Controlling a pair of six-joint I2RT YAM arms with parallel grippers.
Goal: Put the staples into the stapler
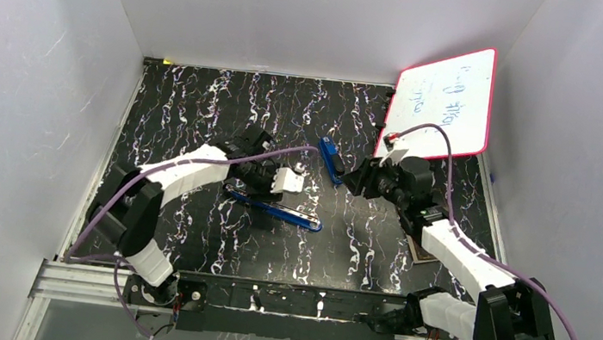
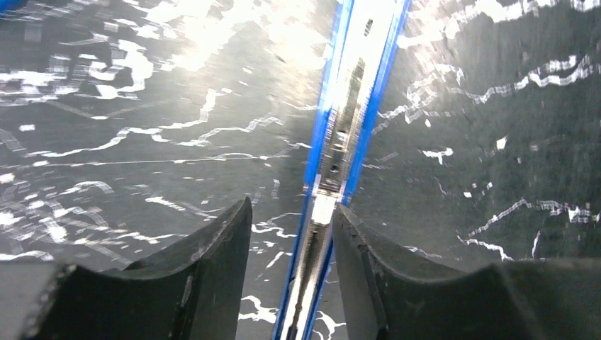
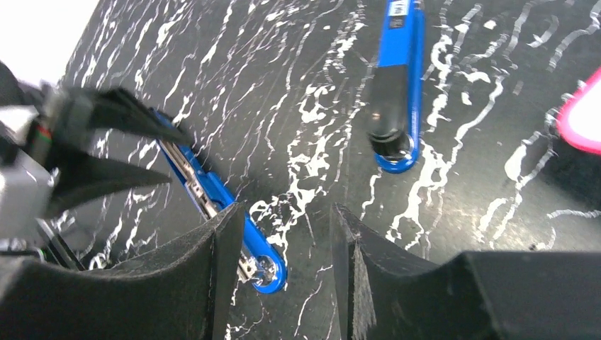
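Note:
The blue stapler's long magazine part point(image 1: 276, 210) lies open on the black marbled table, its metal channel facing up point(image 2: 340, 120). A bright silvery strip point(image 2: 323, 210), seemingly the staples, sits in that channel. My left gripper point(image 2: 292, 205) stands open astride the channel; its right finger touches the blue edge and the left finger is clear of it. A second blue stapler part with a black pad point(image 3: 397, 85) lies apart, further back point(image 1: 332, 161). My right gripper point(image 3: 287, 209) hangs open over bare table beside the magazine's round end point(image 3: 273, 273), holding nothing.
A whiteboard with a pink-red border point(image 1: 445, 101) leans at the back right corner. White walls close in the table on three sides. A small flat brownish thing point(image 1: 422, 252) is partly hidden under the right arm.

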